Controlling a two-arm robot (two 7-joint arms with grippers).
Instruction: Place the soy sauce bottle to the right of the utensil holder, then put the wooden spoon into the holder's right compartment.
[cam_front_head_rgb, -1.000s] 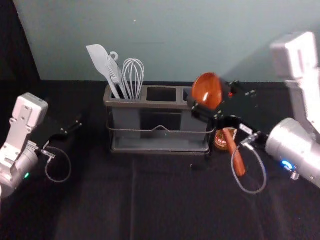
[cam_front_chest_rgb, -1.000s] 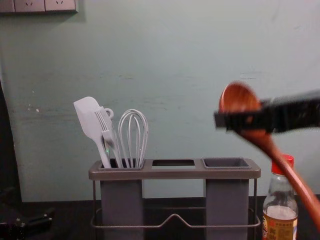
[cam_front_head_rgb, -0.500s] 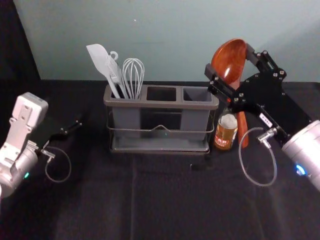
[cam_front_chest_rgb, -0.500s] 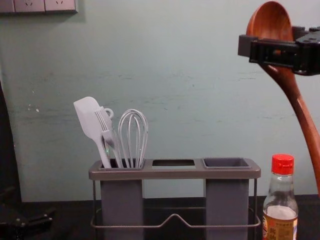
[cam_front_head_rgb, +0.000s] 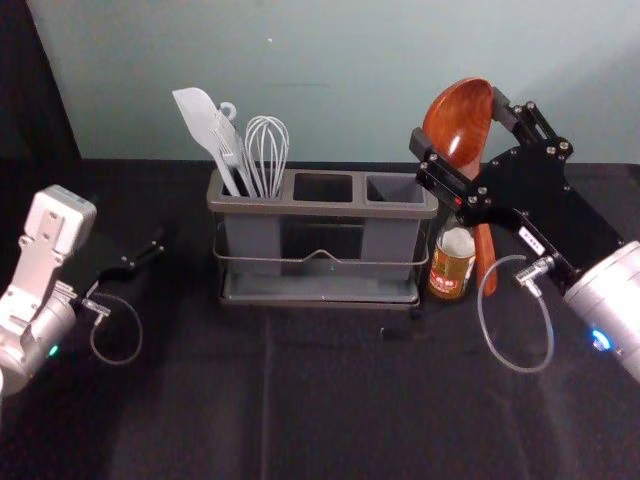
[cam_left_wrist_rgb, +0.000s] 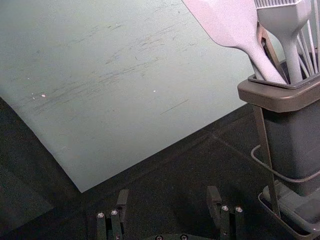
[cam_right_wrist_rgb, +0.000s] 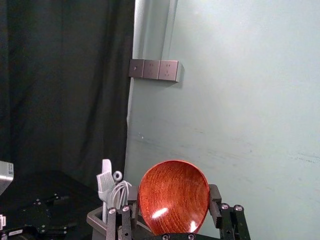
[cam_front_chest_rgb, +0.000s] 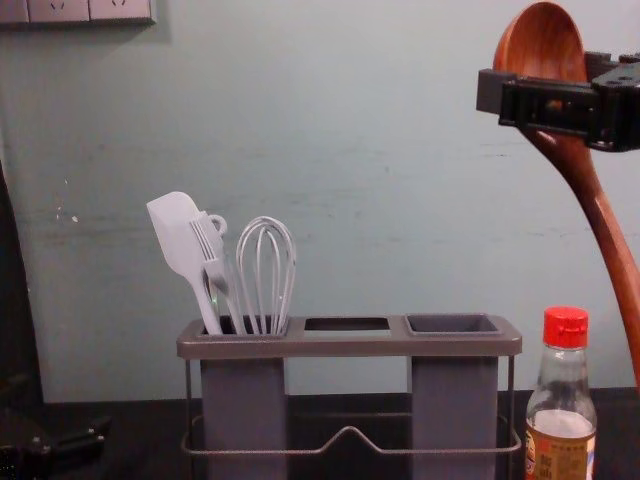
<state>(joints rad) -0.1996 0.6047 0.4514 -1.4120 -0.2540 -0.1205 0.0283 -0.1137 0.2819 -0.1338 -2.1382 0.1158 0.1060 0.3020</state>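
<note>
On the head view, my right end effector (cam_front_head_rgb: 463, 128) was raised over the right part of the table (cam_front_head_rgb: 330, 400), toward its back edge. It was clamped on the wooden spoon (cam_front_head_rgb: 455, 115), one jaw against either side of the bowl (cam_front_chest_rgb: 540, 45). I had the spoon bowl-up, with the handle (cam_front_chest_rgb: 610, 250) hanging at a slant; from the chest I saw it run down toward the table's right edge. The spoon was above and to the right of the utensil holder (cam_front_head_rgb: 320, 210), outside its right compartment (cam_front_head_rgb: 394, 188).

The holder stood near the middle of the table's back edge. Just beside its right end, the soy sauce bottle (cam_front_head_rgb: 452, 265) stood upright on the table, red cap (cam_front_chest_rgb: 566, 327) on top, short of the back right corner. In the head view, the spoon's handle passed close along the bottle's right side, but I couldn't tell whether the two touched.

The left compartment (cam_front_head_rgb: 252, 242) held a spatula (cam_front_chest_rgb: 176, 235), a brush (cam_left_wrist_rgb: 286, 22) and a whisk (cam_front_chest_rgb: 266, 265), all with their heads up. Between the two end compartments was the middle opening (cam_front_head_rgb: 322, 188).

My left end effector (cam_front_head_rgb: 158, 250) was parked toward the table's left edge, to the left of the holder, its jaws apart with a wide gap between them.
</note>
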